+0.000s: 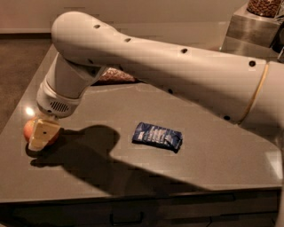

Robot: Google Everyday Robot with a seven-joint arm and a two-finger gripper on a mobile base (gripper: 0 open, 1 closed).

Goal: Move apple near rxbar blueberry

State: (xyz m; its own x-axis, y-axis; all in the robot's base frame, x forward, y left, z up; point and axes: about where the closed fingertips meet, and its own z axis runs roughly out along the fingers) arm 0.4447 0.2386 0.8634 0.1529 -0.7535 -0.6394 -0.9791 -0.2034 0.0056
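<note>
The apple (29, 128) is small, red-orange and round, and sits on the grey table (213, 159) near its left edge. My gripper (41, 141) is down at the apple, and its cream-coloured end covers the apple's right and front side. The big white arm reaches in from the right across the table. The rxbar blueberry (157, 136), a flat dark blue wrapper with white lettering, lies flat in the middle of the table, well to the right of the apple.
A brown snack bag (114, 76) lies at the back, mostly hidden behind the arm. A metal box (248, 31) with a jar of brown pieces (265, 6) stands at the back right. The table's front edge runs along the bottom.
</note>
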